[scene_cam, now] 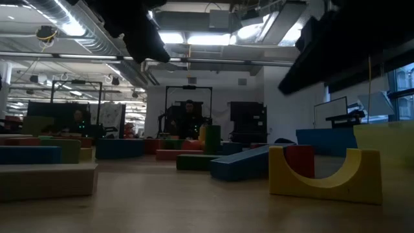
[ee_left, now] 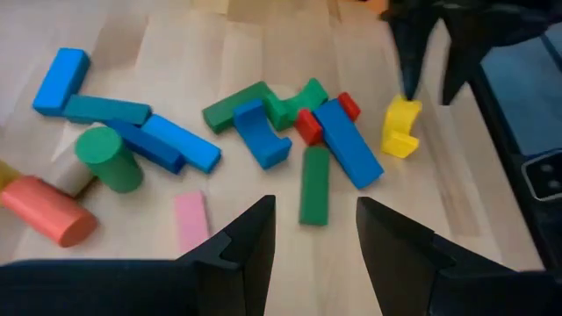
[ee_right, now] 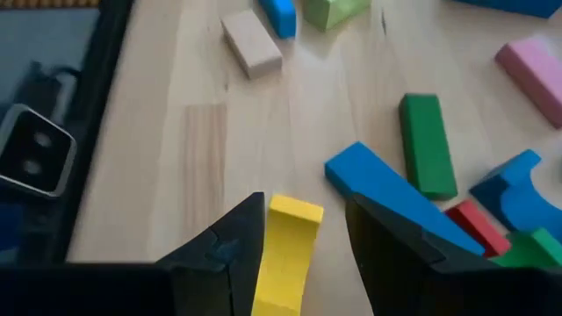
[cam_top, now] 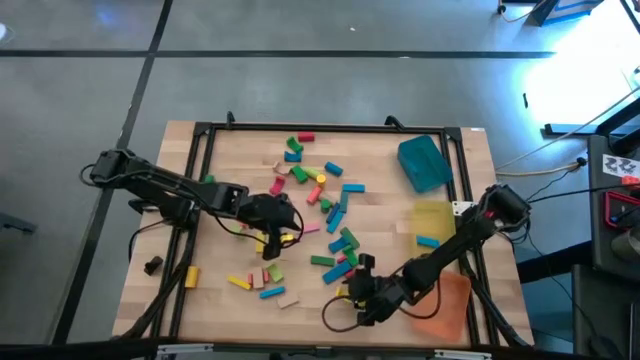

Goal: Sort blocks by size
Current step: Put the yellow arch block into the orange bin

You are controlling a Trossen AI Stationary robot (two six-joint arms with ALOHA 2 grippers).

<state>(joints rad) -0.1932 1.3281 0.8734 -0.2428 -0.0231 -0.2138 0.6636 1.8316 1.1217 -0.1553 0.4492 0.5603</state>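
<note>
Right gripper (ee_right: 303, 215): low over the front of the table (cam_top: 250, 140), right of middle, fingers apart and holding nothing, held above the yellow arch block (ee_right: 285, 250). No squeeze visible; both fingers are still clear above the yellow block.

Left gripper (ee_left: 316, 215): waiting over the middle of the pile, likewise open and empty, a green bar (ee_left: 313, 184) just beyond its tips.

Likely trouble from here:
- Uneven closing. With the block off centre below the fingers, probably gets shoved or twisted sideways before both pads bear on it, ending in a skewed or slipping hold.
- A neighbour caught in the grip. Blue bar (ee_right: 395, 197) just beside the block, near enough to be nudged, or pinched along with the yellow piece.
- A poor bite at the notch. If a pad lands on the cut-out and not on a flat side, may pivot and drop on the way to the orange tray (cam_top: 450, 305) nearby.

Attitude of the yellow arch block: apparently standing on its long edge, judging from the low view, with the notch opening upward. Long axis running lengthwise below the gap between the fingers, pointing away from the wrist, so that the jaws would close across the short width. Heading on the table too small to read from the high view
</note>
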